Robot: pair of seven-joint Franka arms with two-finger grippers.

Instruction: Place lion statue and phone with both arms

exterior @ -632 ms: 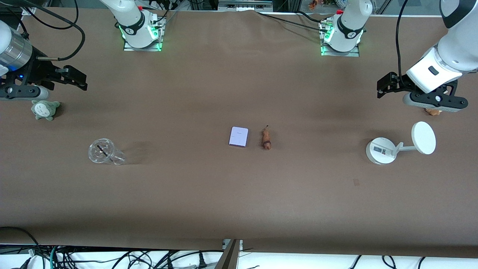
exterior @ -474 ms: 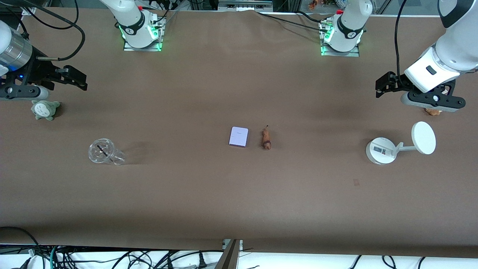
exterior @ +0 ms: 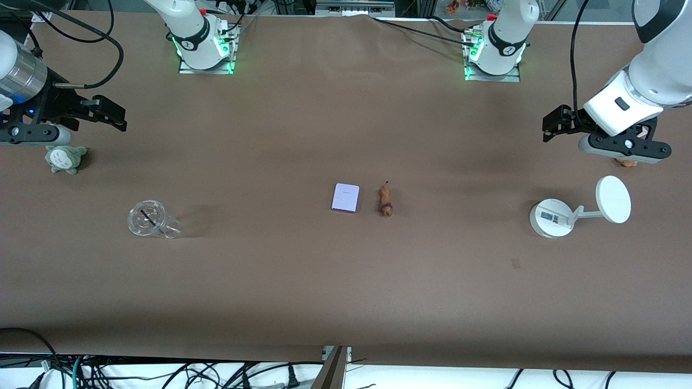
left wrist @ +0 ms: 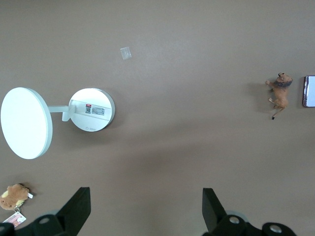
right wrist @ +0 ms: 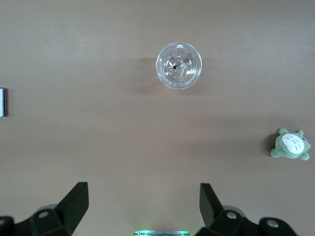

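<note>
Both claws wide open, empty, at my bench ends; phone (exterior: 345,198) and lion statue (exterior: 385,200) sit untouched mid-bench.

phone (left wrist: 309,91): cut off by the left wrist picture's edge, only one end showing; in the right wrist view just a sliver shows at the edge.
phone marking: too small to read in the front view.
brown plush (exterior: 627,161): in the front view mostly hidden under the left tool (exterior: 552,125); only a small orange-brown patch shows.
plush tag (left wrist: 14,219): print too small to read, partly covered by the tool body.
left tool fingers (left wrist: 77,206): bases cut off by the left wrist picture's edge.
right tool (exterior: 111,114): its arm runs out of the front view.
stand label (left wrist: 91,110): text too small to read.
cup (exterior: 151,220): dark item inside cannot be identified.
</note>
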